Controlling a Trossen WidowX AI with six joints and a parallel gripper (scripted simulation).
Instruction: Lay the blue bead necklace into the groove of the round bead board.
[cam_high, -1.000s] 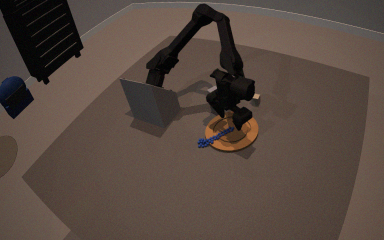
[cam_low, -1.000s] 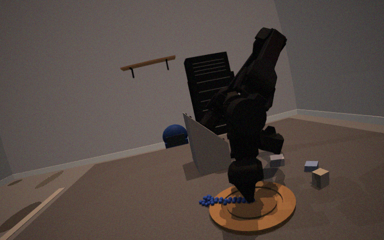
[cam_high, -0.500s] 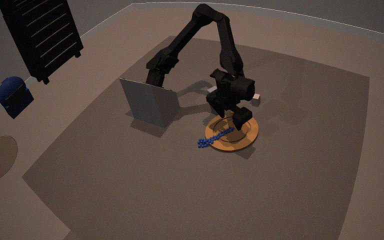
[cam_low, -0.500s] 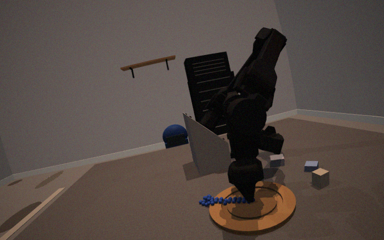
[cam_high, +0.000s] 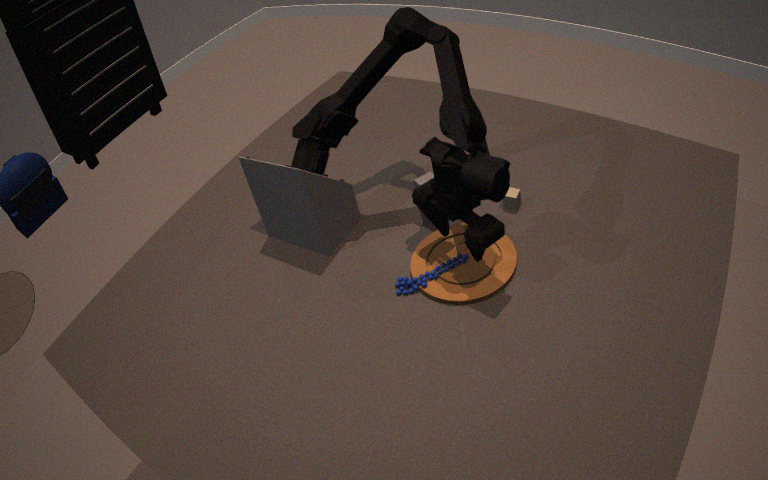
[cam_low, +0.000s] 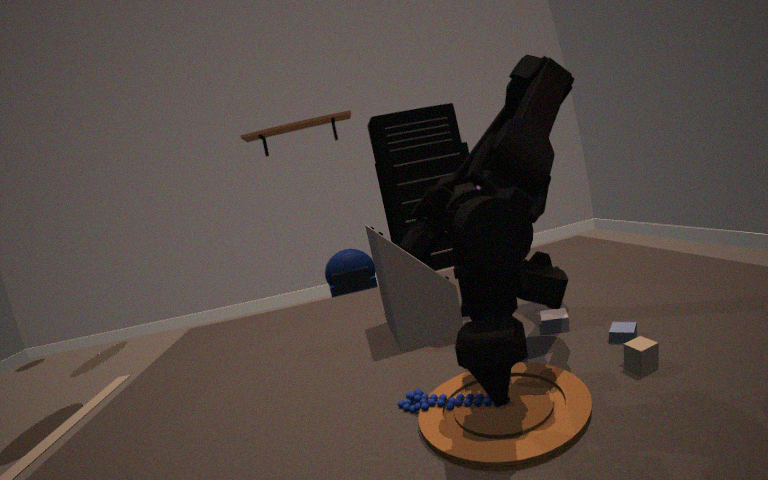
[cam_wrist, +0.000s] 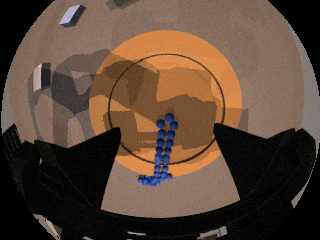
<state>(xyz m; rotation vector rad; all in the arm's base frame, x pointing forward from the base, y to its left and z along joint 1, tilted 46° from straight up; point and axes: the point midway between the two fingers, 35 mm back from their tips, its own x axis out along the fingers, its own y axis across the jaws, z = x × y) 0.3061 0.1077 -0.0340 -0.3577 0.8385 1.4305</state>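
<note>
The blue bead necklace (cam_high: 428, 275) (cam_low: 441, 401) (cam_wrist: 164, 143) lies as a narrow doubled strand across one side of the round orange board (cam_high: 502, 273) (cam_low: 577, 407) (cam_wrist: 232, 100). One end is inside the board's groove ring, and the strand crosses the groove and the rim. The other end is bunched on the surface just outside the rim. My gripper (cam_high: 461, 244) (cam_wrist: 168, 130) is open and empty above the board, its fingertips on either side of the necklace's inner end in the wrist view. In the exterior view one finger hides the other.
A pale wooden cube (cam_high: 510, 198) (cam_low: 640, 356), a bluish block (cam_low: 623, 332) (cam_wrist: 72, 15) and a whitish block (cam_low: 553, 320) (cam_wrist: 42, 76) lie beyond the board. A grey upright panel (cam_high: 300, 206) (cam_low: 416, 300) stands in front of the arm's base.
</note>
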